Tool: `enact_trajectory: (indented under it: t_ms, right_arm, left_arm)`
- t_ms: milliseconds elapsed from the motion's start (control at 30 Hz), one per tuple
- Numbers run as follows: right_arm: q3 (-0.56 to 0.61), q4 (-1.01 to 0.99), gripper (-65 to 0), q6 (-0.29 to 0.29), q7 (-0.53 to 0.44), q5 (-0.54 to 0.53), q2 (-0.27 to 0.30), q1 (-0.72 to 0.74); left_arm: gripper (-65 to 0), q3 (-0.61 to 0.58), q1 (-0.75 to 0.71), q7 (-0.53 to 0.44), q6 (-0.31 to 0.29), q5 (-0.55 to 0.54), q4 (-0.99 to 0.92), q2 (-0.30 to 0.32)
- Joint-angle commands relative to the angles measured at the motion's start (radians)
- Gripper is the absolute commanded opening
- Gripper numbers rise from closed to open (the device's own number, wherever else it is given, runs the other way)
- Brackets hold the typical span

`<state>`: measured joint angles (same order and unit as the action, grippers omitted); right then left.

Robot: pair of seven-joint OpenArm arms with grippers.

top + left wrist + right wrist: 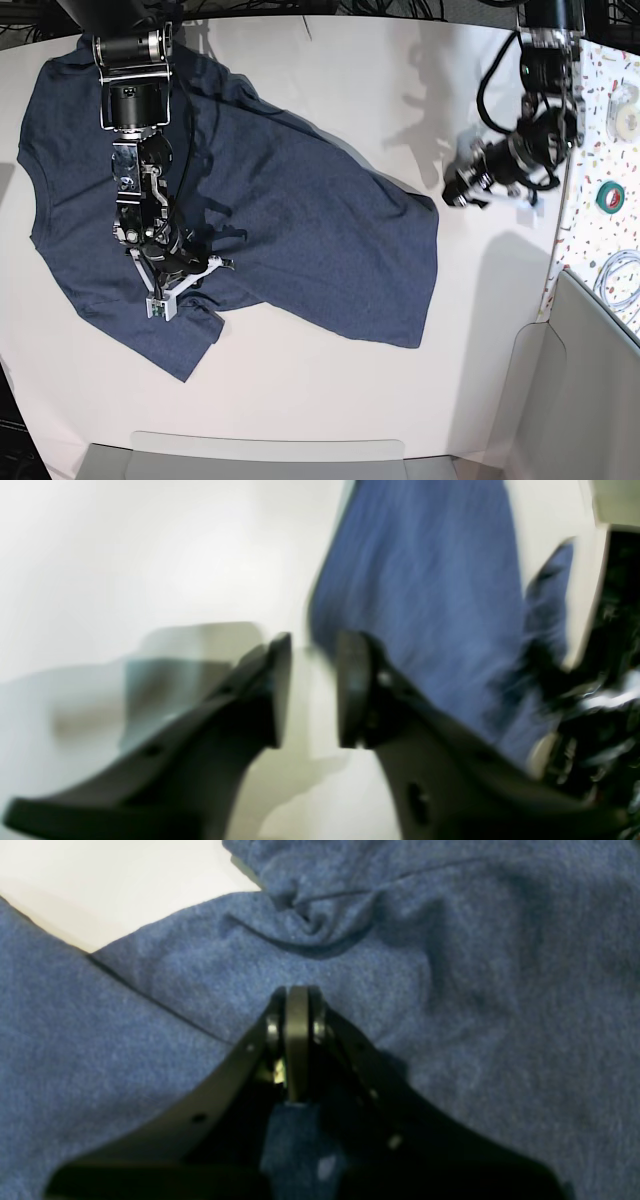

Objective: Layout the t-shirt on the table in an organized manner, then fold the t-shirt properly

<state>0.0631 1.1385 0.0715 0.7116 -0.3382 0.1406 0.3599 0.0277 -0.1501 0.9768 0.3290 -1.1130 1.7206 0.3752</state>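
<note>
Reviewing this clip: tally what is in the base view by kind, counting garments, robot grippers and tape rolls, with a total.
Garments: 1, the t-shirt spread on the table.
Robot grippers: 2, the right gripper shut over the shirt and the left gripper apart from it, above bare table.
Tape rolls: 1, a green tape roll on the speckled surface.
Total: 4

Motion blur smears the left wrist view, so past the left gripper (312, 690) the t-shirt (425, 605) shows no weave; the right gripper (298, 1040) hides the cloth beneath its closed jaws; any lettering on the shirt lies unseen.
</note>
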Motion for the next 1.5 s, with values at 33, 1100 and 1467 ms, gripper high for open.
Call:
enact_trajectory:
  t_ms: [33, 1100, 1467]
  right_arm:
    - [-0.003, 0.011, -65.0, 0.004, -0.004, 0.0, 0.004, 0.02]
    - [-0.001, 0.018, -65.0, 0.004, -0.004, 0.001, 0.003, 0.011]
    - [-0.001, 0.018, -65.0, 0.004, -0.005, 0.001, 0.003, 0.011]
  left_arm:
    - [-44.8, -0.005, -0.013, -0.009, -0.001, -0.008, 0.052, 0.017]
    - [-44.5, -0.615, 0.163, -0.193, 0.003, 0.847, -0.069, -0.011]
    - [-57.8, -0.619, 0.208, -0.29, -0.006, 0.847, -0.139, -0.04]
